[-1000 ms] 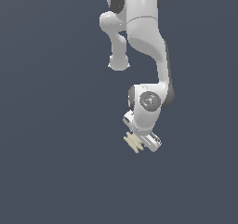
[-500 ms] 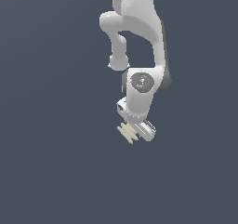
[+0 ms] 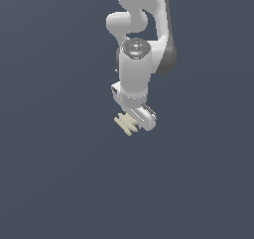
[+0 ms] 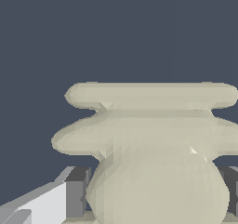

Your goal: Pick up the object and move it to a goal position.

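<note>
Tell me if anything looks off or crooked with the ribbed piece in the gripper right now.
Nothing stands out. The cream ribbed piece sits between the fingers of the gripper, sticking out toward the exterior view's left at a slant. The wrist view shows its fins whole, with no visible damage.

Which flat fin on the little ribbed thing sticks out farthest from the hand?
The thin outermost fin of the ribbed piece. The others lie closer to the hand, which is closed on the piece.
</note>
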`<action>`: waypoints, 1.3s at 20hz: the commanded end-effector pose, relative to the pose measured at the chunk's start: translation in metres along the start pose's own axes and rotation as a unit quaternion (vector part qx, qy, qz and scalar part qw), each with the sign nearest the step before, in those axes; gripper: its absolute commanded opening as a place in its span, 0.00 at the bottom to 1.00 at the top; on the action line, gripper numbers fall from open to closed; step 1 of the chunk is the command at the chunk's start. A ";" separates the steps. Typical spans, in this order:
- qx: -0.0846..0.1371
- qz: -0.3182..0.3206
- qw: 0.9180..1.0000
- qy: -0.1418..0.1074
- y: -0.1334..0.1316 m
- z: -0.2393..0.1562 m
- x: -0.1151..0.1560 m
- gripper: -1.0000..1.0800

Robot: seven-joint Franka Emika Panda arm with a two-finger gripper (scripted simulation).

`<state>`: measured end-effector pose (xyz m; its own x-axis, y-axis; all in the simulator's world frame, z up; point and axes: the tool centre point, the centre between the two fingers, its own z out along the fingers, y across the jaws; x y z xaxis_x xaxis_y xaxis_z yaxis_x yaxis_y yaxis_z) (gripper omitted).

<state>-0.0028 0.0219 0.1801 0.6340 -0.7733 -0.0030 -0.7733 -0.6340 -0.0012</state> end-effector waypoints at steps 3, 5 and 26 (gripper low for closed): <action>0.000 0.000 1.000 0.000 0.028 -0.045 0.006 0.00; 0.000 0.000 1.000 0.000 0.041 -0.066 0.010 0.00; 0.000 0.000 1.000 0.001 0.150 -0.255 0.042 0.00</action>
<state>-0.0890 -0.1027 0.4261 0.6328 -0.7743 -0.0003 -0.7743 -0.6328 -0.0016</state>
